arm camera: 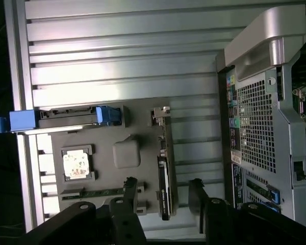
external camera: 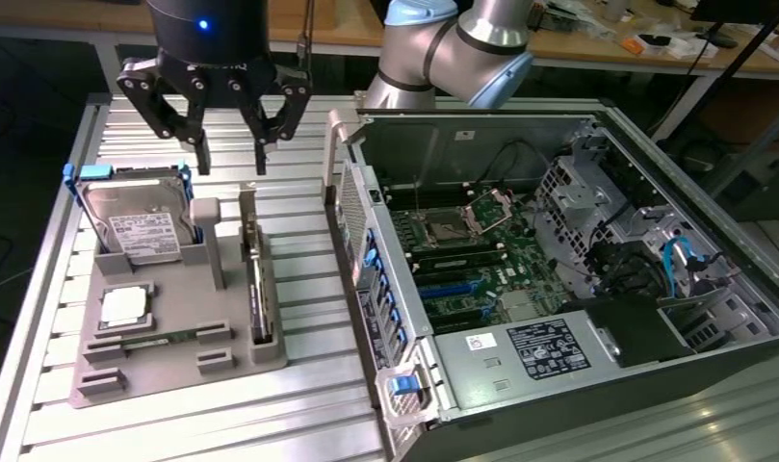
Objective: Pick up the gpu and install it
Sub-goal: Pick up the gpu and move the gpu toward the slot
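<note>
The gpu (external camera: 255,281) stands on its long edge in a slot on the right side of the grey holder tray (external camera: 170,371); I see its thin green card edge and dark cooler from above. In the wrist view the gpu (arm camera: 166,171) lies straight below, its silver bracket end toward the far side of the tray (arm camera: 126,153). My gripper (external camera: 231,159) hangs open above the far end of the tray, touching nothing. Seen from the wrist, the gripper (arm camera: 163,186) has its two black fingers straddling the card from well above.
A silver hard drive (external camera: 139,229) in a blue frame leans at the tray's far left. A square processor (external camera: 123,306) and a narrow memory stick (external camera: 151,339) lie nearer. The open computer case (external camera: 557,260) with its motherboard (external camera: 473,255) stands close on the exterior view's right, on the slotted aluminium table (external camera: 235,423).
</note>
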`<move>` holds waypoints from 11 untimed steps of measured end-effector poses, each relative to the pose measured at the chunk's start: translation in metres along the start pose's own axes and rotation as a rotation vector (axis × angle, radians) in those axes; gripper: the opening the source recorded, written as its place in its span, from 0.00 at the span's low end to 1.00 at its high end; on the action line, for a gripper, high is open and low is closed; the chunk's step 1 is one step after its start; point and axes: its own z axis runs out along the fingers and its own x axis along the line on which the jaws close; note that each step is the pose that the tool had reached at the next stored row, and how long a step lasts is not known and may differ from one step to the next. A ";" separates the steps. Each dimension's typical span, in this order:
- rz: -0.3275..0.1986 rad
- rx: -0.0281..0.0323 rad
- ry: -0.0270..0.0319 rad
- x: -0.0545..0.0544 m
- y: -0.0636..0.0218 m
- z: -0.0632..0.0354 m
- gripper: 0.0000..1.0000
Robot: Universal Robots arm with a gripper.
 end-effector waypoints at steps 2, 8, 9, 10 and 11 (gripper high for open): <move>-0.027 0.0073 0.0048 0.000 0.0001 0.0004 0.60; -0.092 0.0264 0.0181 0.000 -0.0008 0.0067 0.60; -0.095 0.0271 0.0184 0.000 -0.0008 0.0090 0.60; -0.096 0.0272 0.0185 0.000 -0.0008 0.0107 0.60; -0.099 0.0272 0.0184 0.000 -0.0012 0.0127 0.60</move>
